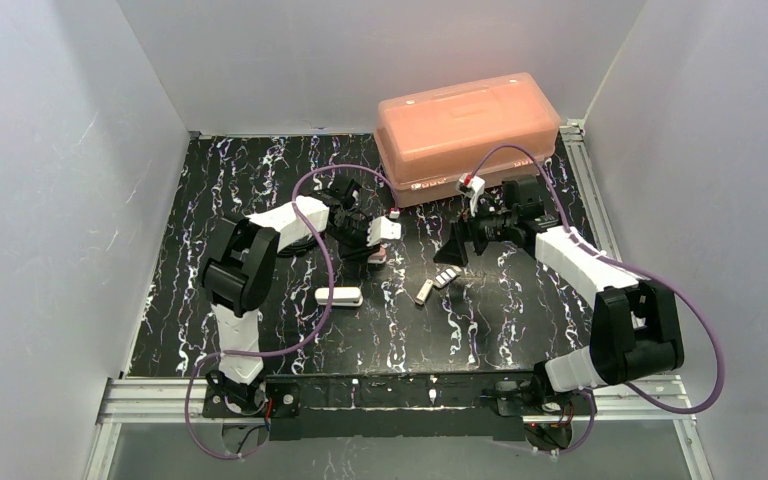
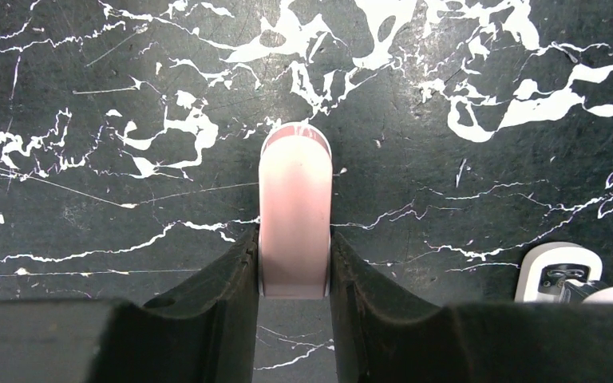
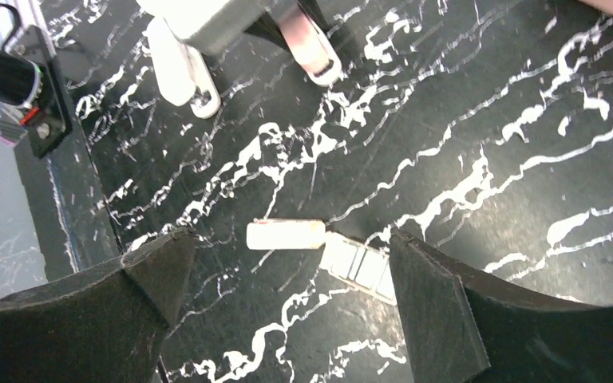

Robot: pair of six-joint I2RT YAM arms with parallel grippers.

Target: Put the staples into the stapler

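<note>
The white stapler [image 1: 339, 296] lies flat on the black marble table, left of centre; its end with metal inside shows at the lower right of the left wrist view [image 2: 563, 271] and at the top of the right wrist view [image 3: 179, 72]. My left gripper [image 1: 378, 250] [image 2: 294, 239] is shut on a pinkish rounded block [image 2: 294, 207], just beyond the stapler. The staples [image 1: 447, 277] [image 3: 359, 267] lie as short silvery strips next to a small whitish packet [image 1: 424, 291] [image 3: 285, 234]. My right gripper [image 1: 455, 255] [image 3: 290, 239] hangs open above them, holding nothing.
A large orange plastic box [image 1: 468, 135] stands at the back of the table, behind both grippers. White walls close in the left, back and right sides. Purple cables loop over both arms.
</note>
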